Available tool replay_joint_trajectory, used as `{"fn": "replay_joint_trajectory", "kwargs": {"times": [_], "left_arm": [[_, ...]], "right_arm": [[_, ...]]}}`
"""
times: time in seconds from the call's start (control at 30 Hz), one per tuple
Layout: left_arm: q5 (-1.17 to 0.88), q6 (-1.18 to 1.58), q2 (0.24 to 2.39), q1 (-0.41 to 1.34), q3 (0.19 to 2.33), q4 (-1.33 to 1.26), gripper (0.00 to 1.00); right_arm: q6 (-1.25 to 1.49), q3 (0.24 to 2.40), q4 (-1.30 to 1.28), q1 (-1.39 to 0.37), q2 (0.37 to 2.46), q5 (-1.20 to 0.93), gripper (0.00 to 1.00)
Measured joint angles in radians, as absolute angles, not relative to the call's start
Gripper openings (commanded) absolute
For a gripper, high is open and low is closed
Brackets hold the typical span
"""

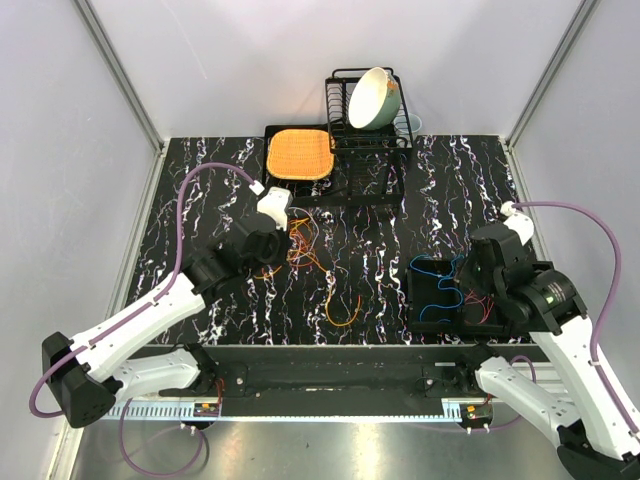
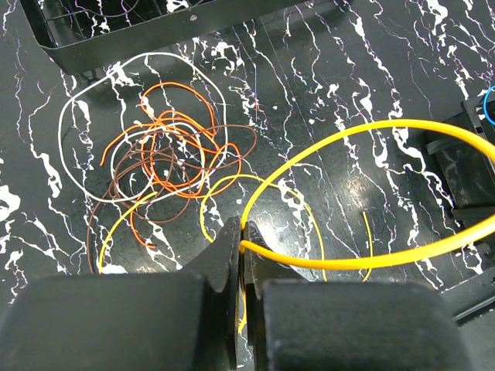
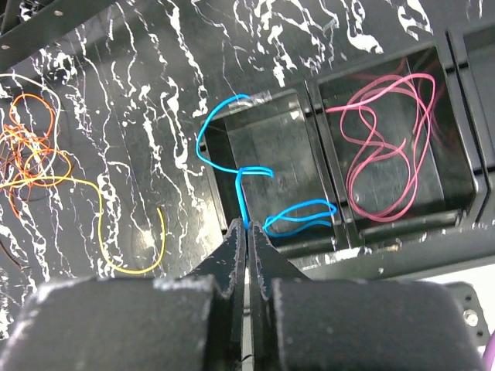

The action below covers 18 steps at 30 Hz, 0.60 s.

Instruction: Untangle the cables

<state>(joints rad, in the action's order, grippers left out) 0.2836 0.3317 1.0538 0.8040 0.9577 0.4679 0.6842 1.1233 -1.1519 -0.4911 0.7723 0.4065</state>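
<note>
Marbled table (image 1: pixel 420 200); tray compartment (image 3: pixel 410 226) with pink cable (image 3: pixel 379 143)

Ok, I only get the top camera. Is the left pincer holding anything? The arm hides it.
Observer: Yes. The left pincer is shut on a yellow wire that arcs away in a big loop.
Operator: And what's in the pile next to it?
Observer: Orange wires and brown wires, tangled with one white wire.
Operator: Has the right one really got the blue one?
Observer: Yes. The right pincer is shut on the blue wire.
</note>
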Motion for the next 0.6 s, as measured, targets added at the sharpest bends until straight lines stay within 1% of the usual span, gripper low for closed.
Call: {"fn": "replay_joint_trajectory", "kwargs": {"times": [0.27,0.5,0.6], "left_arm": [[0.282,0.332,1.054,0.804,0.955,0.460,0.00],[0.282,0.332,1.054,0.804,0.955,0.454,0.00],[0.282,0.332,1.054,0.804,0.955,0.455,0.00]], "right_arm": [[0.736,1.137,-1.206,-0.491,0.715,0.398,0.00],[0.714,1.260,-1.206,-0.491,0.673,0.401,0.00],[0.709,1.279,-1.202,-0.491,0.672,0.401,0.00]]}}
